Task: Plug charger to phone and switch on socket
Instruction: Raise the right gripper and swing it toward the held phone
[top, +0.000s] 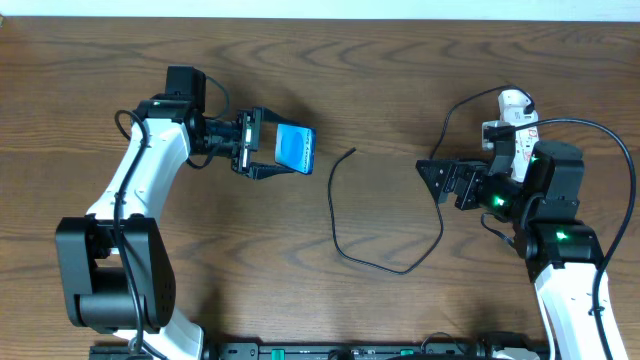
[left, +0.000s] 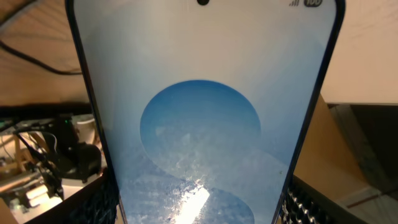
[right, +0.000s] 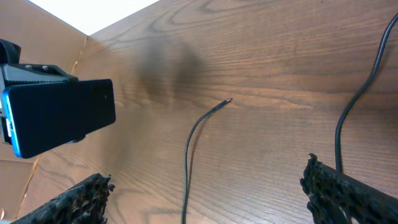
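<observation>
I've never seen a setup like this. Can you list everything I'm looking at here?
table: one, brown wood, under everything
phone: one, blue screen, black frame, raised in the left claw
charger: one, thin black cable, loose mid-table, tip free
socket: one, white strip, far right, partly behind the right arm
arms: two, white and black, one each side
left claw: one, black, gripping the phone
right claw: one, black, open, empty

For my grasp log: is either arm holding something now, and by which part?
The left fingers clamp the phone by its two long edges. The right fingers are open and hold nothing.
</observation>
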